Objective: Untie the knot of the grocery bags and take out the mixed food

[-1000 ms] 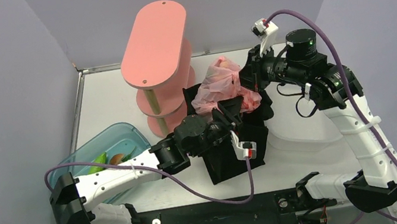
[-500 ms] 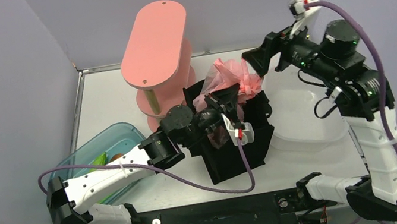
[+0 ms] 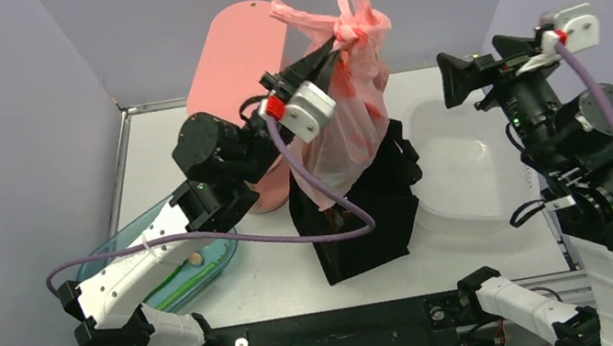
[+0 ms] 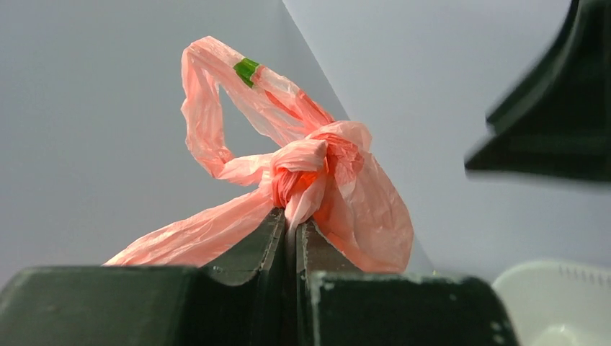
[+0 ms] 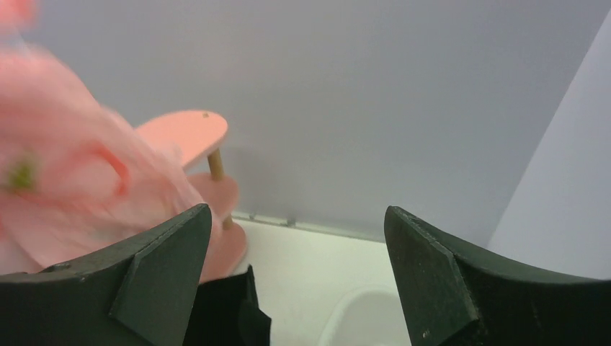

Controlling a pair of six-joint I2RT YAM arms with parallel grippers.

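The pink bag [image 3: 348, 120] hangs in the air, its bottom still dipping into the open black tote [image 3: 374, 213]. My left gripper [image 3: 329, 47] is raised high and shut on the plastic just under the knot [image 3: 352, 33]. In the left wrist view the knot [image 4: 311, 167] bulges right above the pressed fingertips of the left gripper [image 4: 292, 222], with the handle loops sticking up. My right gripper [image 3: 448, 83] stands wide open and empty to the right, apart from the bag [image 5: 65, 202]. The mixed food is hidden inside the bags.
A pink tiered stand [image 3: 227, 74] rises behind the left arm. A clear blue tub [image 3: 225, 256] with greenish items sits at the left. A white basin [image 3: 461, 172] lies right of the tote, below my right gripper [image 5: 295, 216].
My left gripper shut on the bag at the knot and lifted it high out of the tote. My right gripper let go, opened wide and drew back to the right.
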